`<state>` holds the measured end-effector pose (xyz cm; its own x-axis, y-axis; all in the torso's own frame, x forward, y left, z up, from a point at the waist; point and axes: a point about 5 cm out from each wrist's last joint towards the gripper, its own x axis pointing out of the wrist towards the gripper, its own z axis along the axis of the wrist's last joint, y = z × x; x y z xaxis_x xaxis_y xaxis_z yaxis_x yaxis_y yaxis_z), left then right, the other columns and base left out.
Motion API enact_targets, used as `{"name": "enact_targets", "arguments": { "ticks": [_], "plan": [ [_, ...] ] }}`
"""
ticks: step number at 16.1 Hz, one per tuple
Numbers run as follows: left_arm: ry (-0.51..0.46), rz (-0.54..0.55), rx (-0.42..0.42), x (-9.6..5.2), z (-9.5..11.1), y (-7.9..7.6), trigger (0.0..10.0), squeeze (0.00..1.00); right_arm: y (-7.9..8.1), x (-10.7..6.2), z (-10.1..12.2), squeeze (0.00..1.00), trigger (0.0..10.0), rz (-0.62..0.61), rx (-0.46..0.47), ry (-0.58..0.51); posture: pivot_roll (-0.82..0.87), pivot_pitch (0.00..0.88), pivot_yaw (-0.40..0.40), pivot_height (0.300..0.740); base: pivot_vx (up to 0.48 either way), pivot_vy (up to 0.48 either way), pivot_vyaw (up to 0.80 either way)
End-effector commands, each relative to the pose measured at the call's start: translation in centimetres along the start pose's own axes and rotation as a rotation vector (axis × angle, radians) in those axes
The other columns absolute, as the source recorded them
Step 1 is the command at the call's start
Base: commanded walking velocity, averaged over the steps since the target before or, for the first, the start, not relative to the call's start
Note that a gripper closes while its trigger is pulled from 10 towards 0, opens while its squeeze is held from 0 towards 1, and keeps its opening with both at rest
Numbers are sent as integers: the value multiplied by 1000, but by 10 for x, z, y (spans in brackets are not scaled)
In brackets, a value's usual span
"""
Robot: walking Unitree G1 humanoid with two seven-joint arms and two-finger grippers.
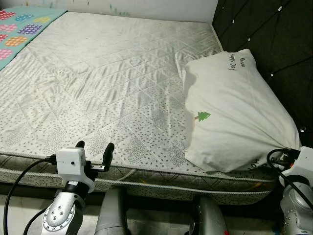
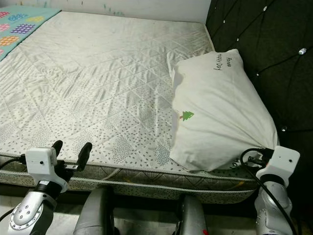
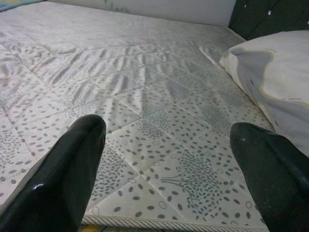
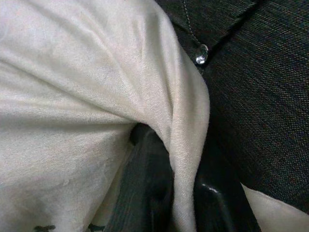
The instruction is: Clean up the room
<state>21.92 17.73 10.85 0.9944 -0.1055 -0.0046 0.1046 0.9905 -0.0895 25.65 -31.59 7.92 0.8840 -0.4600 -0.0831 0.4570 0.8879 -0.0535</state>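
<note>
One pillow (image 1: pixel 234 112) lies on one mattress (image 1: pixel 98 83), toward three o'clock in the head view, its far side against the dark headboard (image 1: pixel 274 34). The pillow is plump and rectangular, in a cream, finely woven case printed with a single small green tree and a line of dark lettering near its top corner. The mattress cover is quilted in diamonds, pale, wrinkled, and speckled with grey leaf and tree motifs; a corded seam runs along its front edge. The headboard is dark woven fabric, tufted with several small shiny studs. At eleven o'clock a turquoise patterned play mat (image 1: pixel 19 27) with coloured squares lies on the mattress's far corner.

Two grippers show. The left gripper (image 1: pixel 94 151), at seven o'clock, hovers at the mattress's front edge with its two glossy black fingers (image 3: pixel 63 179) spread wide apart and nothing between them. The right gripper (image 4: pixel 178 193), at four o'clock, has its fingers pinched together on a fold of the pillow's near corner, the cloth bunched over them.
</note>
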Motion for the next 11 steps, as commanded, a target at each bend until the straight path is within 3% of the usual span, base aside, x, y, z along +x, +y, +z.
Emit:
{"name": "enact_targets", "arguments": {
  "ticks": [1, 2, 5, 6, 7, 9, 11],
  "plan": [
    [14, -3, -1, 0, -3, 0, 10000, 0, -4, 2, 5, 0, 4196, -30, -19, -4, 41, 86, -36, 561, 0, 0, 0],
    [13, -4, -1, 1, -3, 0, 10000, 0, 3, 5, 9, 0, 9804, -2, -42, 2, 42, 84, -36, 561, 0, 0, 0],
    [10, 2, -4, 1, -3, -1, 10000, 0, 31, 27, 29, 0, 10000, 79, -58, -29, 52, 76, -47, 561, 0, 0, 0],
    [8, 7, -5, 1, -3, -1, 10000, 0, 39, 31, 33, 373, 10000, 97, -39, -32, 53, 74, -50, 561, 0, 0, 0],
    [7, 10, -5, 1, -3, -1, 10000, 0, 44, 32, 35, 1000, 10000, 110, -37, -38, 57, 73, -55, 561, 0, 0, 0],
    [4, 22, -6, 0, -3, -1, 10000, 0, 58, 40, 43, 1000, 10000, 143, -30, -45, 64, 69, -66, 561, 0, 0, 0],
    [2, 28, -7, -1, -3, 0, 10000, 0, 60, 43, 46, 1000, 10000, 142, -26, -47, 65, 68, -69, 561, 0, 0, 0]
  ]
}}
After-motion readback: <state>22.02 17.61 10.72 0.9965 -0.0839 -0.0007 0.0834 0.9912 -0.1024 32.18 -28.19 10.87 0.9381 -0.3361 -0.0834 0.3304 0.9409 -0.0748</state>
